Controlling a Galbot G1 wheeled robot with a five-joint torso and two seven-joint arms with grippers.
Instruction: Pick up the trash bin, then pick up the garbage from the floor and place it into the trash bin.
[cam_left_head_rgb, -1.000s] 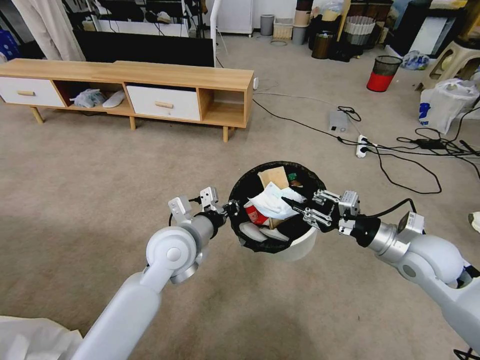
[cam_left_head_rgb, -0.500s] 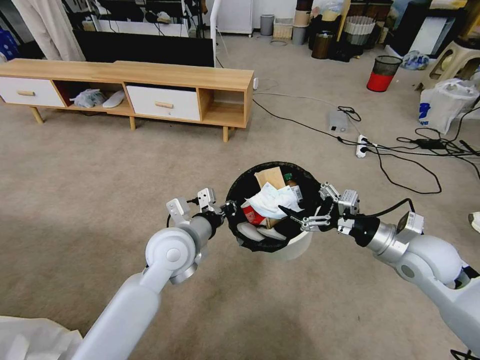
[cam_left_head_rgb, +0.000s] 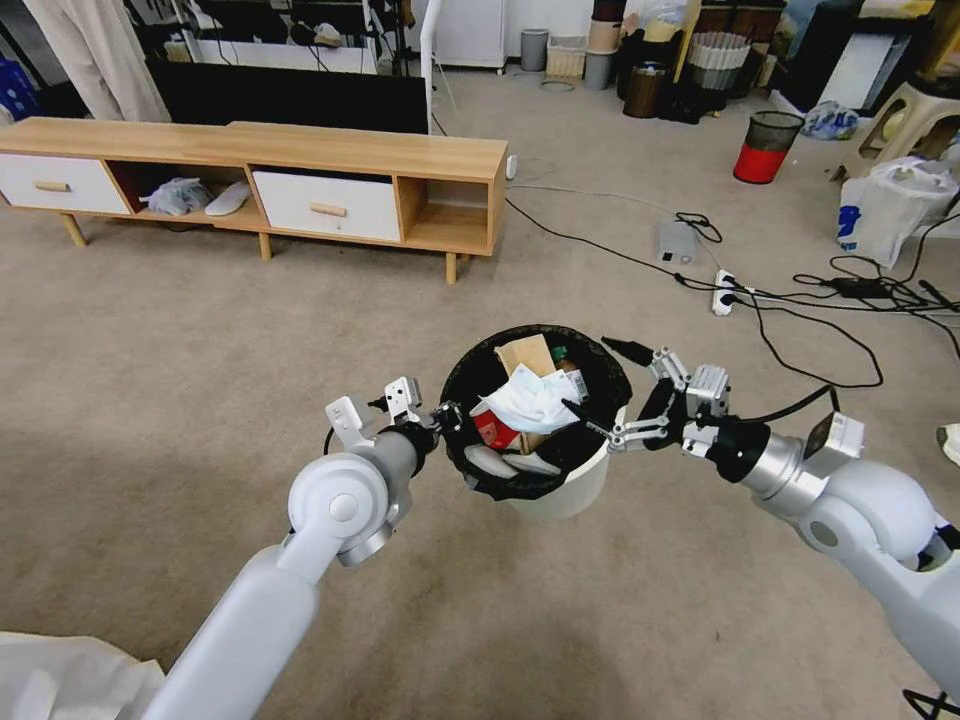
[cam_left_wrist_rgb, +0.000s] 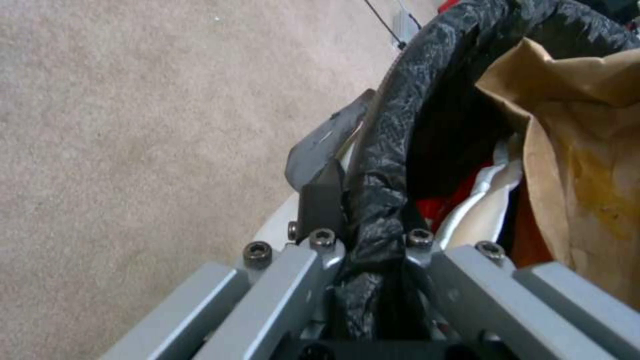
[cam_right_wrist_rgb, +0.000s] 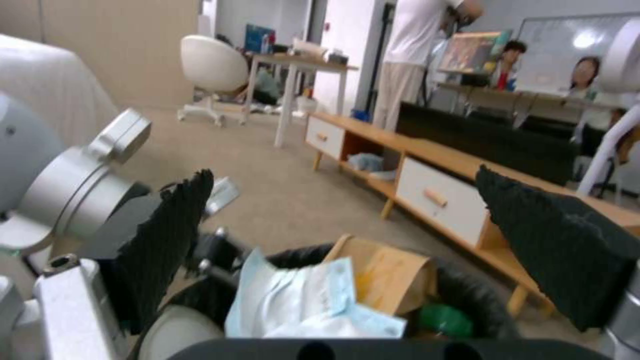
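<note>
The trash bin, white with a black liner, hangs just above the carpet in front of me. My left gripper is shut on its near-left rim; the left wrist view shows the left gripper pinching the black liner. Garbage lies inside: a brown paper bag, a blue-and-white face mask, something red and a green-capped bottle. My right gripper stands wide open over the bin's right rim, holding nothing. In the right wrist view its black pads flank the mask and bag.
A low wooden cabinet stands at the back left, with slippers on its shelf. Cables and a power strip cross the carpet at the right. A red-and-black mesh bin and a white plastic bag stand farther right.
My right gripper has spread its fingers wider and risen higher over the bin's right rim. The bin, held by the left gripper, has shifted slightly left.
</note>
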